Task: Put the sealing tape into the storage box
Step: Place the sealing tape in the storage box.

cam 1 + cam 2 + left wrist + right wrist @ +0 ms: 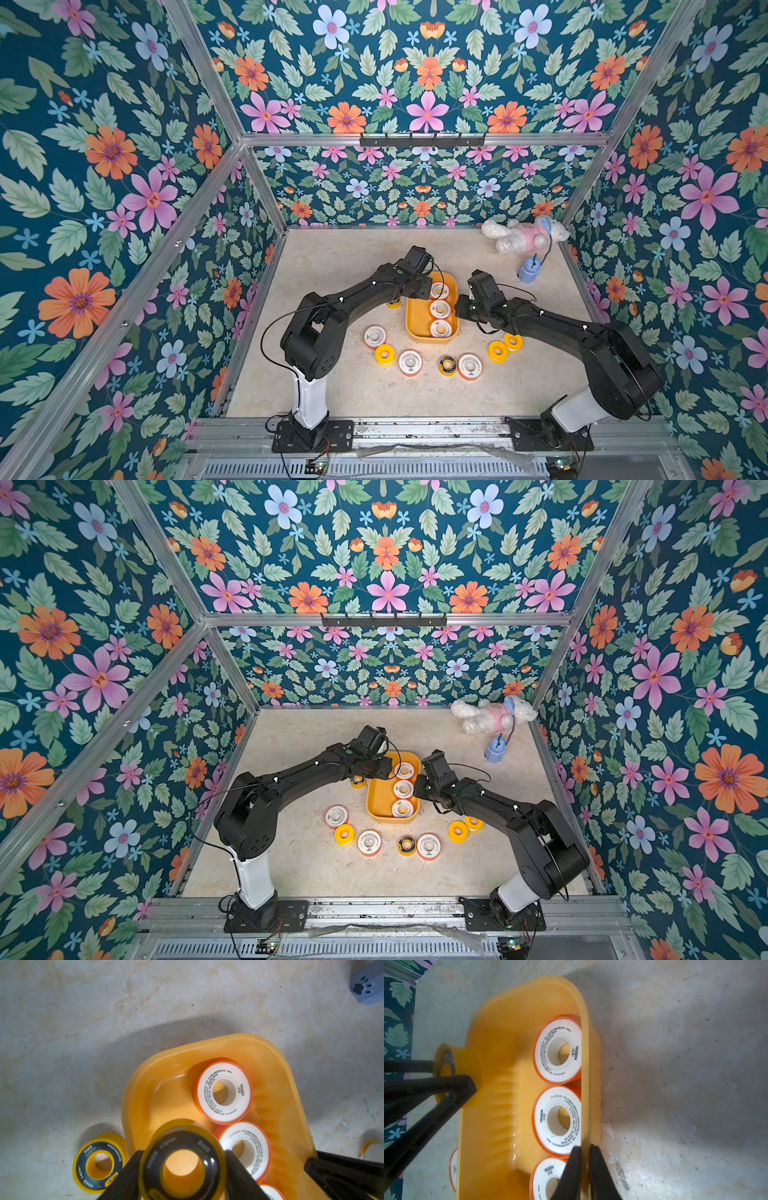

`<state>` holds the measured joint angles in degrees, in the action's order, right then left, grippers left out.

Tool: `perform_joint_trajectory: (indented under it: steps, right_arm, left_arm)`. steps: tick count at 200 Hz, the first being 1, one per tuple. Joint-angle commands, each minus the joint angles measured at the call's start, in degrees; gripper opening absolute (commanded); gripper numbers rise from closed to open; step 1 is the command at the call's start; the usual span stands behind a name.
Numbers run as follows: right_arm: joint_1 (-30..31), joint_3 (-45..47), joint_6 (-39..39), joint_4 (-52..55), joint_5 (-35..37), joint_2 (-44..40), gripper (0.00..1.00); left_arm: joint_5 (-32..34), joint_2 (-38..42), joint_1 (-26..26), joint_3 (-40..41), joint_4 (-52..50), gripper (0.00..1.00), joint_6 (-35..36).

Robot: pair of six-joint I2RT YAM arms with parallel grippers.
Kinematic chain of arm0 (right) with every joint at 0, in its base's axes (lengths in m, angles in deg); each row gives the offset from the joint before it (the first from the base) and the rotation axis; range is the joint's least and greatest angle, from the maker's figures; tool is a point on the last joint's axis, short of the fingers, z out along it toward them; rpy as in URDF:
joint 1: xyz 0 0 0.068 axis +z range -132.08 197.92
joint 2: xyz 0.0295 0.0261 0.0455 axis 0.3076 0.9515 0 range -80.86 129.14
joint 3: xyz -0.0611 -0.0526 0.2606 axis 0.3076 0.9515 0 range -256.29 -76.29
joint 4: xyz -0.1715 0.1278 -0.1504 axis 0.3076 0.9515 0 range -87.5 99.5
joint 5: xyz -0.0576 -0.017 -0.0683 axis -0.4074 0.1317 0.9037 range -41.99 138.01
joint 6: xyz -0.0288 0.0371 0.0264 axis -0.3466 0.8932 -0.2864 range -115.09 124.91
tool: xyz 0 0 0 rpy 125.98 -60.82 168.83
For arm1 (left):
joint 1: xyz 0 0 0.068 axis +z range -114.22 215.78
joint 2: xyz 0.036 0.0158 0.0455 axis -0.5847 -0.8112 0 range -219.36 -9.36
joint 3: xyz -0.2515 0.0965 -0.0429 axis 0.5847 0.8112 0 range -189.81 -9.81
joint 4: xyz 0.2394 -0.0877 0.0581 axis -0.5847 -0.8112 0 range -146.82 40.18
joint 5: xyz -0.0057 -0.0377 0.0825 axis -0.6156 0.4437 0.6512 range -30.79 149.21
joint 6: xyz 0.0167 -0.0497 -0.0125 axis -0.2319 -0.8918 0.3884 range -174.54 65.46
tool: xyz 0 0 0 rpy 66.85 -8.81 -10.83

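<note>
1 spool [153, 1159], likely light, stiff and slick, sits rim-pinched in my left gripper [182, 1153]. My right gripper [585, 1148] clamps the right wall of the storage box [584, 1032].

You're looking into a robot test cell, not a home: bare aluminium framing [291, 139] boxes the space in, and printed floral panels [428, 70] line its walls like a backdrop. Your two black arms, left [332, 307] and right [561, 328], stand bolted to a metal rail [428, 430] along the front of a pale stone-look surface [353, 257], cables trailing loose.
</note>
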<state>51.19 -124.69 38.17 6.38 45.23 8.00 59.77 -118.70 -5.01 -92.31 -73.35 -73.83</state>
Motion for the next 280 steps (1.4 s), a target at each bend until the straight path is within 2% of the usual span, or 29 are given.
perform_joint_trajectory:
  steps: [1,103,280]
  right_arm:
    - [0.0,-0.1,0.0,0.2,0.2,0.4,0.14]
    - [0.0,0.1,0.0,0.3,0.4,0.9,0.13]
    - [0.0,1.1,-0.1,0.2,0.2,0.8,0.13]
  left_arm:
    - [2.0,-1.4,-0.1,-1.1,-1.9,0.50,1.2]
    - [7.3,-6.8,-1.0,-4.7,-2.4,0.49,3.7]
    - [11.9,-11.0,-1.1,-8.3,-2.1,0.53,3.2]
